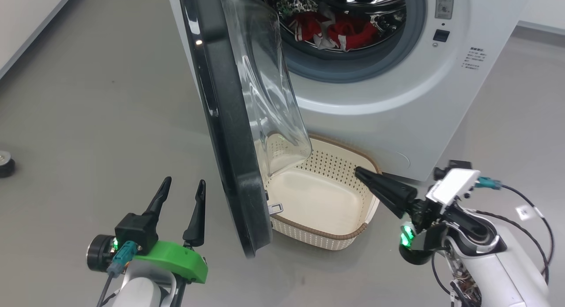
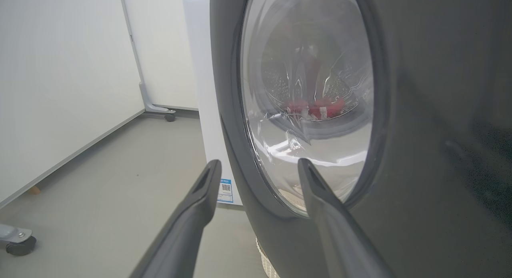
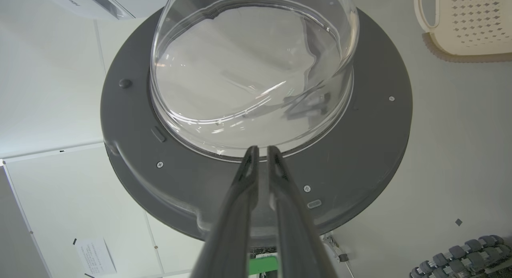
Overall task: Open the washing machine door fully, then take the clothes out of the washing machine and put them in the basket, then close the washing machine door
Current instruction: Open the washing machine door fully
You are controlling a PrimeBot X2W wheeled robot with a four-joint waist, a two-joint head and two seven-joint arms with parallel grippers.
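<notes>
This looks like a test room or robotics lab rather than a home laundry. The washing machine (image 1: pixel 397 99) stands by itself on a bare, smooth grey floor (image 1: pixel 88 99), with a small basket (image 1: pixel 318 238) on the floor just in front of it. Plain white partition panels (image 2: pixel 60 90) stand to one side on a metal leg with a caster wheel (image 2: pixel 170 117). A printed sheet (image 3: pixel 95 256) is stuck to a white panel.
</notes>
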